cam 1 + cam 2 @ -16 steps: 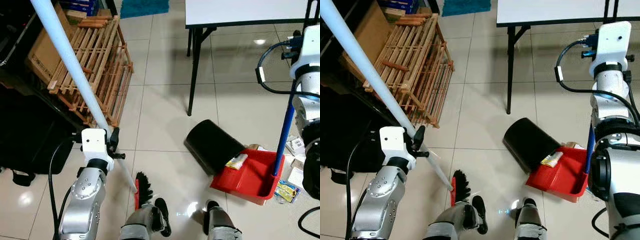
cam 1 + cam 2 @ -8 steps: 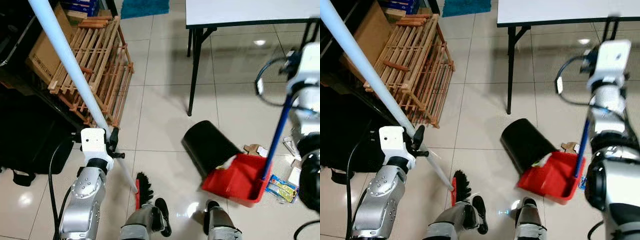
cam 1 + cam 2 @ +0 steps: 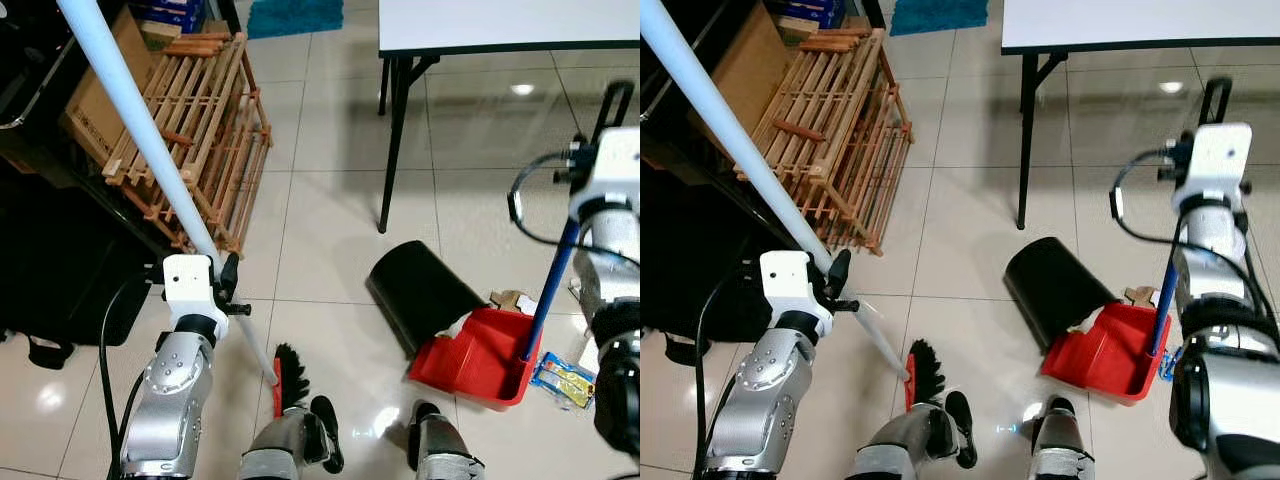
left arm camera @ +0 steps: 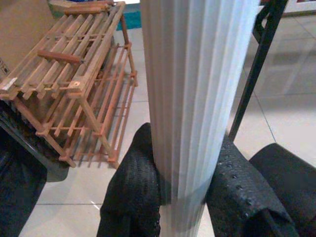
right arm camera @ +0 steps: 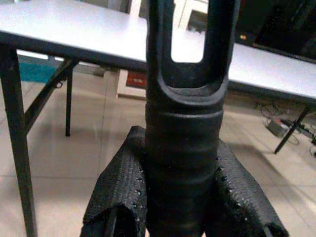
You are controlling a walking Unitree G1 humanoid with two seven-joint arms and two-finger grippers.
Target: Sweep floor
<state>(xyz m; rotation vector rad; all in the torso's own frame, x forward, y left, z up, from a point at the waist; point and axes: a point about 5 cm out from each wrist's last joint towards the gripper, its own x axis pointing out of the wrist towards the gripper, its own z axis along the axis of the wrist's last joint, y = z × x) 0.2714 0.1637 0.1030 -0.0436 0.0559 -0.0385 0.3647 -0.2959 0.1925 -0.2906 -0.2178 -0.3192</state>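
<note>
My left gripper point(image 3: 222, 292) is shut on the pale blue broom handle point(image 3: 140, 150), which slants down to a red-and-black brush head point(image 3: 288, 378) on the tiles by my feet. In the left wrist view the ribbed broom handle point(image 4: 190, 98) sits between both black fingers point(image 4: 133, 192). My right gripper point(image 3: 1215, 135) is shut on the black grip point(image 5: 185, 138) of the dustpan's blue pole point(image 3: 548, 290). The red dustpan point(image 3: 475, 355) rests tilted on the floor, with a scrap of litter point(image 3: 458, 325) at its back. Paper litter point(image 3: 510, 299) lies just beyond it.
A black bin point(image 3: 420, 290) lies tipped over against the dustpan. A white table point(image 3: 500, 22) on black legs point(image 3: 393, 135) stands at the back. A wooden slatted rack point(image 3: 205, 130) leans at the left beside a cardboard box point(image 3: 95, 90) and dark bags. A wrapper point(image 3: 560, 374) lies at right.
The dustpan was dragged left toward the tipped bin and its pole tilted further over with my right arm. The left arm and broom have stayed still.
</note>
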